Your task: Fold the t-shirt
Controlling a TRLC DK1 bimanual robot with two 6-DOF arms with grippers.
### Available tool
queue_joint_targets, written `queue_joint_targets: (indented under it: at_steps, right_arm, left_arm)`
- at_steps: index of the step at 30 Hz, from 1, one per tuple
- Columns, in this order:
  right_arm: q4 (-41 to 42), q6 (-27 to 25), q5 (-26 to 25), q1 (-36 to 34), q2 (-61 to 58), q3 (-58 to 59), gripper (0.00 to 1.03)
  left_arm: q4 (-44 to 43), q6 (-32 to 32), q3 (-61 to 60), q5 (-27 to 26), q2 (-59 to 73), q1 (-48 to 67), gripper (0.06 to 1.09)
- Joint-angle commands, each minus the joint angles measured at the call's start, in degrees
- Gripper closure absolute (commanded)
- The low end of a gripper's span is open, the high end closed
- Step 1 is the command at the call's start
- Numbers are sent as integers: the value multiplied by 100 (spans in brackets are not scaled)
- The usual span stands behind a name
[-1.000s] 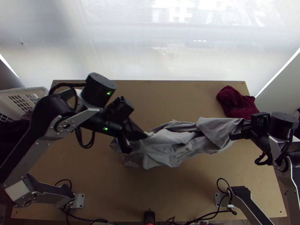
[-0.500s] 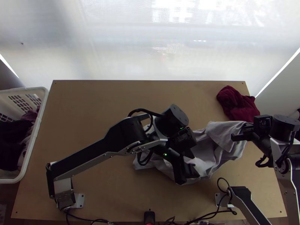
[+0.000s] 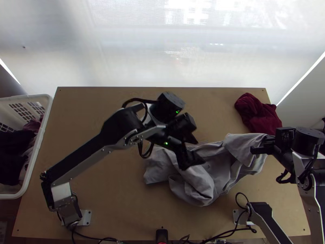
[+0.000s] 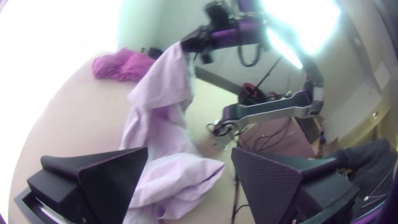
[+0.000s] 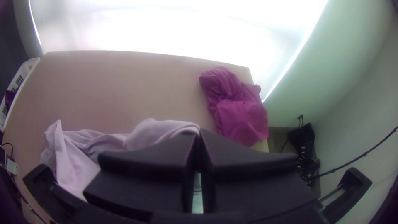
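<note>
Top view, left to right: a white basket (image 3: 37, 152) holds dark clothes (image 3: 14, 150); the left hand (image 3: 197, 151), spread wide over the bunched grey t-shirt (image 3: 195, 183) on the bench (image 3: 105, 203), has moved toward the far edge since the earlier frame. Rightward, the right hand (image 3: 260, 146) pinches the t-shirt's end, maroon cloth (image 3: 258, 112) lying beyond.
</note>
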State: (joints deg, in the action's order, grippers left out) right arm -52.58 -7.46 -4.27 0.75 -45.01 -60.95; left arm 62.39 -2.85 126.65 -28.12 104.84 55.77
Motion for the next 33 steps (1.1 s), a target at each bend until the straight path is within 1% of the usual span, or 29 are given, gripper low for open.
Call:
queue_joint_targets:
  at_steps: [1, 3, 4, 5, 6, 8, 10, 12, 16, 19, 22, 27, 29, 33]
  right_arm:
    - [-16, 114, -3, 74, 19, -145, 100]
    - [-16, 166, -3, 118, 10, -172, 100]
    - [-16, 166, -3, 118, 1, -172, 100]
    - [-7, 166, -3, 127, -7, -172, 100]
    - [-16, 166, 5, 136, -16, -189, 100]
    - [-16, 158, -3, 144, -25, -225, 100]
    - [-33, 166, 5, 162, -25, -260, 100]
    - [-60, 166, 5, 162, -25, -268, 100]
    - [-121, 158, 5, 179, -25, -374, 100]
    - [-200, 158, 5, 179, -7, -444, 100]
    - [-244, 140, 5, 215, 54, -409, 100]
    - [-253, 149, 14, 241, 107, -330, 100]
    - [-253, 149, 32, 250, 107, -356, 100]
    - [-262, 140, 49, 259, 98, -409, 100]
  left_arm:
    - [-588, -1059, -2048, 808, -420, -1209, 11]
    - [-1581, -1358, -3023, 1116, -649, -1235, 11]
    - [-1880, -1578, -3349, 1327, -675, -1156, 11]
    - [-2055, -1701, -3542, 1581, -649, -1006, 11]
    - [-2170, -1745, -3630, 1669, -587, -919, 11]
    - [-2310, -1745, -3709, 1661, -403, -796, 11]
    - [-2794, -1851, -3973, 1740, -306, -673, 11]
    - [-3216, -2123, -4201, 2065, -104, -514, 11]
    - [-3154, -2193, -4219, 2109, 300, -541, 11]
    - [-3066, -2237, -4394, 2109, 81, -699, 11]
    - [-3005, -2650, -4728, 2118, -218, -901, 11]
    - [-3013, -3099, -5265, 2126, -447, -1068, 11]
    - [-3066, -3195, -5361, 2126, -464, -1068, 11]
    - [-2864, -3239, -5361, 2118, -508, -1050, 11]
